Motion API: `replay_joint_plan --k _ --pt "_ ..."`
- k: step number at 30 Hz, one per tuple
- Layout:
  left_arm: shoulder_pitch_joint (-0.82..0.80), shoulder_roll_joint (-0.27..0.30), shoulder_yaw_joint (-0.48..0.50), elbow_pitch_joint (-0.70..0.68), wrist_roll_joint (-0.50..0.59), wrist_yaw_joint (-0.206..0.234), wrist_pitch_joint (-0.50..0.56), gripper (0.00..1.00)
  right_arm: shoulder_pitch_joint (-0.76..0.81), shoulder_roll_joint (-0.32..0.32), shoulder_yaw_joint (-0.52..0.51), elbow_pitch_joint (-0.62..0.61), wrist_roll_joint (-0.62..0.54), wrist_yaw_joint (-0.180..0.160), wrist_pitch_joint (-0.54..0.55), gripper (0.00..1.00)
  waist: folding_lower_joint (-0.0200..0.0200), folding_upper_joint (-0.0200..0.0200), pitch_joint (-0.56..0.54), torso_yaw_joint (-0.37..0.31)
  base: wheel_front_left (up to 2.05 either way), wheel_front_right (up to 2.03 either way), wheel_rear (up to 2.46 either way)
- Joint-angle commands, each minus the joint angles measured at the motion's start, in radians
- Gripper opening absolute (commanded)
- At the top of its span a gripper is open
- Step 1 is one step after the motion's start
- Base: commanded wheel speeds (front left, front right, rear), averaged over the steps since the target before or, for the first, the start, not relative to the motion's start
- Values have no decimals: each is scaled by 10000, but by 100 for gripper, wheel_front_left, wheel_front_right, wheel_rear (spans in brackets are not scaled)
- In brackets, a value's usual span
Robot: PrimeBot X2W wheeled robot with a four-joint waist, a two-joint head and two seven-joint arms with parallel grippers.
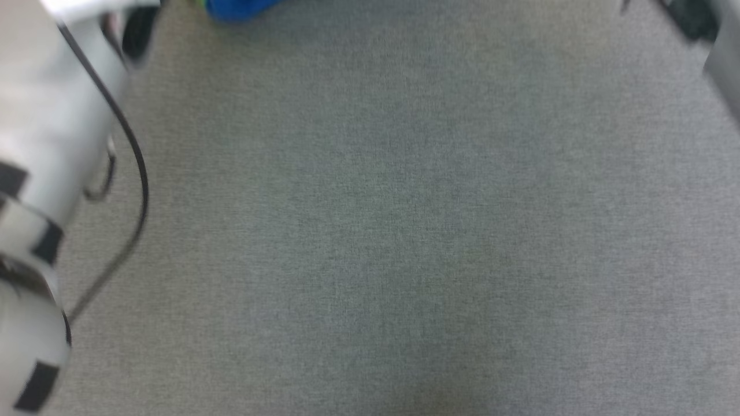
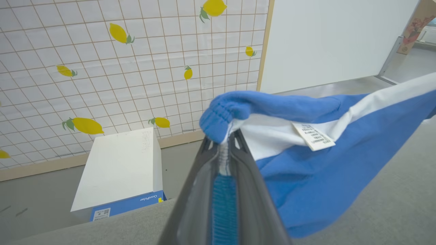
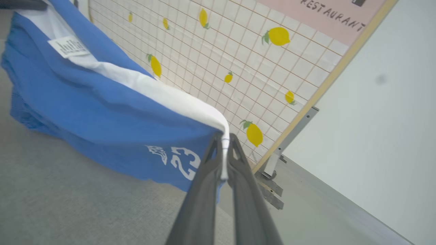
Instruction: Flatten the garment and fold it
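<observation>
One pair of shorts (image 2: 323,163) hangs stretched between two grippers above the grey table (image 2: 391,204). Whether its lower edge touches the cloth surface I cannot tell.

The left gripper (image 2: 224,139) is clenched on the gathered blue waistband, which bunches past its two fingertips, with fabric pinched down between the fingers (image 2: 194,200). The right gripper (image 3: 224,137) is clamped on the end of the one white stripe, and a thin white edge runs down between its two dark fingers (image 3: 201,204).

One white label (image 2: 314,136) sits on the white band near the left gripper. One white "23" print (image 3: 185,161) shows on the blue cloth just left of the right gripper, with a smaller white mark beside it.

In the head view the picture is blurred. One small blue patch of the shorts (image 1: 237,8) lies at the far edge, left of centre. A pale forearm (image 1: 40,173) with one black cable (image 1: 136,162) fills the left side. The second arm (image 1: 722,58) is at the far right corner.

Beyond the table, one white box (image 2: 119,170) with a blue side stands on the floor. Behind it is one tiled panel (image 2: 136,68) printed with lemons, of which eight show in the left wrist view. One pink sign (image 3: 327,13) reads "RESTAURANT". One white board (image 2: 333,41) stands to the right of the panel.
</observation>
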Motion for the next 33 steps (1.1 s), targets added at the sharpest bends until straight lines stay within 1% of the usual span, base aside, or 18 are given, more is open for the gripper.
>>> replay_joint_plan --k 1,4,6,8,13,17,20,24,26,29,33 --pt "752 199 155 -252 -51 -50 -100 0 711 -258 162 -397 -27 -15 -54 0 -2 -1 -630 146 0 0 0" --pt "2038 457 981 -1100 43 74 -108 0 1802 -755 479 -1153 -77 -15 -55 0 -2 -1 -1102 226 0 0 0" --pt "3207 623 1482 -1765 298 230 -110 0 2569 -1075 664 -1610 -51 -15 -55 0 -2 -1 -1471 251 0 0 0" --pt "4448 781 1913 -2448 637 479 -111 0 3367 -1372 950 -2043 -68 -15 -41 0 -2 -1 -1853 253 0 0 0" --pt "7443 1108 2497 -3960 1254 990 -112 0 5127 -2129 1365 -3101 -31 -15 157 0 -2 -1 -2766 170 0 0 0" --pt "9203 1301 2678 -4850 1604 1361 -113 0 6484 -2566 1443 -4038 9 -15 523 0 -2 -1 -3387 142 0 0 0" --pt "10200 1371 2661 -5275 1676 1541 -113 0 7452 -2932 1335 -4815 -37 -15 862 0 -2 -1 -3753 140 0 0 0" --pt "11200 1634 2543 -5667 1836 1869 -113 0 8871 -3456 774 -5973 -31 -15 1378 0 -2 -1 -4081 131 0 0 0" --pt "11613 1812 2413 -5867 1920 1990 -102 0 9610 -3691 328 -6524 -180 -15 1640 0 -2 -1 -4230 143 0 0 0" --pt "12219 2028 2347 -6327 1859 2231 -84 0 10867 -3922 -506 -7403 -368 -15 2119 0 -2 -1 -4439 155 0 0 0" --pt "12864 2369 2142 -7010 1880 2536 124 0 12509 -3971 -1889 -8540 -777 -15 2802 0 -2 -1 -4598 236 0 0 0"
